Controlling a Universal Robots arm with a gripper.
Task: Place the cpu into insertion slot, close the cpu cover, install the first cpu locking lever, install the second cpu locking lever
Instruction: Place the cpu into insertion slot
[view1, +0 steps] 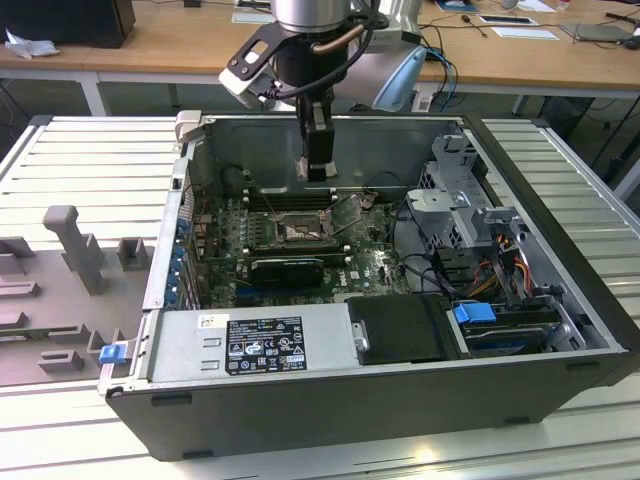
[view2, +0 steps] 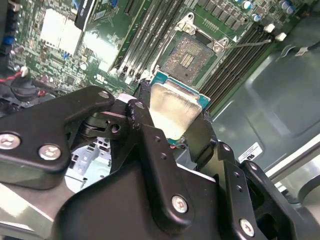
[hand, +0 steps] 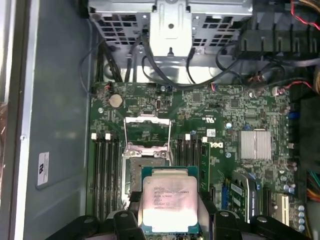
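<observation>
Inside the computer case (view1: 330, 410), in the exterior view, the gripper (view1: 318, 168) hangs over the motherboard (view1: 375, 262). It sits just beside the insertion slot (view1: 300, 232), on the side toward the case wall opposite the power supply (view1: 265, 345).

In the second wrist view, we see the fingers (view2: 150, 135) clenched on two opposite edges of the cpu (view2: 172, 112). The cpu is held apart from the slot, whose brownish-gold centre lies bare.

In the first wrist view, the cpu cover (hand: 146, 120) stands raised at one edge of the slot. The cpu's pale face points away from the board, toward the wrist, and its edges run parallel to the slot's rim. Being square, it offers no marked long axis.

We judge that the first step, placing the cpu, is in hand and unfinished. Seating calls for the chip to be level, centred over the slot and square to its rim.
</observation>
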